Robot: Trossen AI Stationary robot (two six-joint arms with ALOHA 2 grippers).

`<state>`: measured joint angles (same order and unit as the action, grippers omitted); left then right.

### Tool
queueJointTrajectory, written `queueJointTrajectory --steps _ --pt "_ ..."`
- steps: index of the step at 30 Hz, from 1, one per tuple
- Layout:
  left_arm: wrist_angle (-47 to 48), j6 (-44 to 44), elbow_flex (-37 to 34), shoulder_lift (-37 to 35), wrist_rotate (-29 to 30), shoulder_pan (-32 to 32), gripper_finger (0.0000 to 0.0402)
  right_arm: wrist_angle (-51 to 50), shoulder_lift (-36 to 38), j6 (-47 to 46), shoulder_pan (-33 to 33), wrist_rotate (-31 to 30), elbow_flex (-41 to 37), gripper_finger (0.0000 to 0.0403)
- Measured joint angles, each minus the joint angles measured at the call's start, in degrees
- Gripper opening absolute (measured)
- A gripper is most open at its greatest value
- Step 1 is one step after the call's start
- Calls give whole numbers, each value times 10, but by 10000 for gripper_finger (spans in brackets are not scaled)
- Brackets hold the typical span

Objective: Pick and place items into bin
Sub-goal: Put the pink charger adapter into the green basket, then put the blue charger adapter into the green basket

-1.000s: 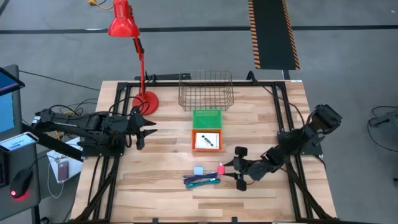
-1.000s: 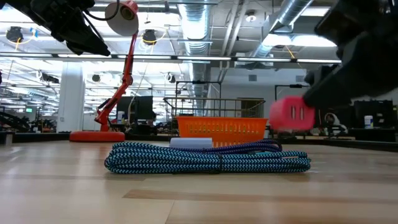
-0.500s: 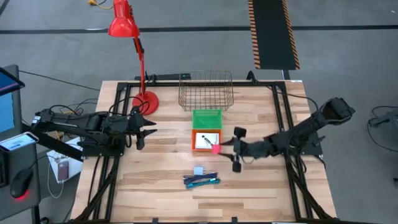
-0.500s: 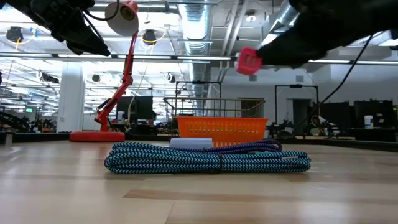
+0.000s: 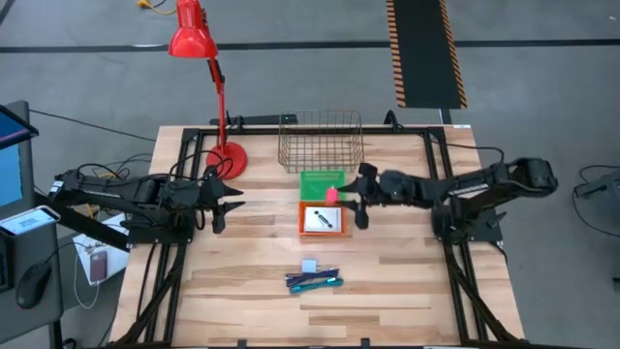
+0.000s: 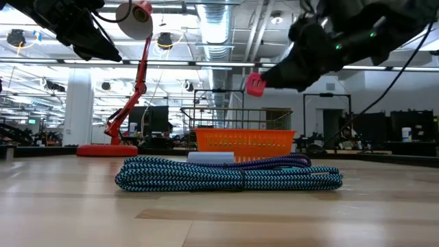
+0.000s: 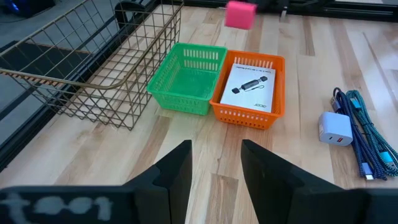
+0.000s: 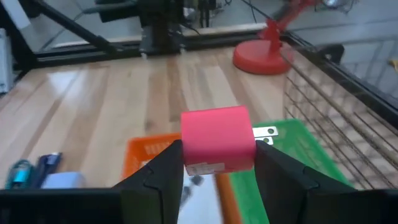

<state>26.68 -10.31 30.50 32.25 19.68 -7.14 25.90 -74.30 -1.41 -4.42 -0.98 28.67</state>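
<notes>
A small pink-red block [image 5: 332, 194] hangs in the air over the seam between the green basket [image 5: 321, 180] and the orange basket [image 5: 308, 231], with my right gripper [image 5: 345, 198] shut on it. The orange basket holds a white card with a black mark [image 5: 325, 219]. A white charger [image 5: 309, 266] and a bundle of blue-green braided cable [image 5: 314, 282] lie on the table nearer the front. My left gripper [image 5: 231, 201] waits open at the table's left, with nothing between its fingers [image 7: 176, 167]. My right gripper pinches the block by two opposite sides [image 8: 186, 152] between its two fingers [image 8: 159, 170]. The fingers reach in almost level from the table's right side, tipped slightly down. The block is lifted clear above the baskets [image 6: 256, 84] and sits upright in the hold.
A wire basket [image 5: 321, 142] stands behind the green basket at the far edge. A red desk lamp has its base [image 5: 225, 158] at the far left. Bare wood lies at the near left and near right of the table.
My right gripper has swung from beside the cable bundle near the front up and toward the far edge, carrying the pink-red block. The block now hangs over the baskets, higher than before. My left gripper has kept still.
</notes>
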Motion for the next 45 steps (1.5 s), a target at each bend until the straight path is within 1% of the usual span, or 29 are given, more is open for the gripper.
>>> queueJointTrajectory --steps 4,7,12,15,21,26,31,38,41,45 --pt "0 0 0 0 0 0 128 -7 0 0 -52 47 0 157" --pt "0 0 0 0 0 0 128 -15 0 0 -76 69 0 159" --pt "0 0 0 0 0 0 128 -23 0 0 -97 87 0 159" --pt "0 0 0 0 0 0 128 -23 0 0 -102 88 0 168" --pt "0 0 0 0 0 0 128 -23 0 -1 -103 86 0 202" --pt "0 0 0 0 0 0 128 -22 0 -1 -103 84 0 212" --pt "0 0 0 0 0 0 128 -22 0 -1 -103 66 0 207" --pt "0 0 0 0 0 0 128 -10 7 -19 -92 69 0 192" --pt "0 0 0 0 0 0 128 -22 28 -37 -72 70 0 189" --pt "0 0 0 0 0 0 128 -80 73 -63 -28 71 0 187"
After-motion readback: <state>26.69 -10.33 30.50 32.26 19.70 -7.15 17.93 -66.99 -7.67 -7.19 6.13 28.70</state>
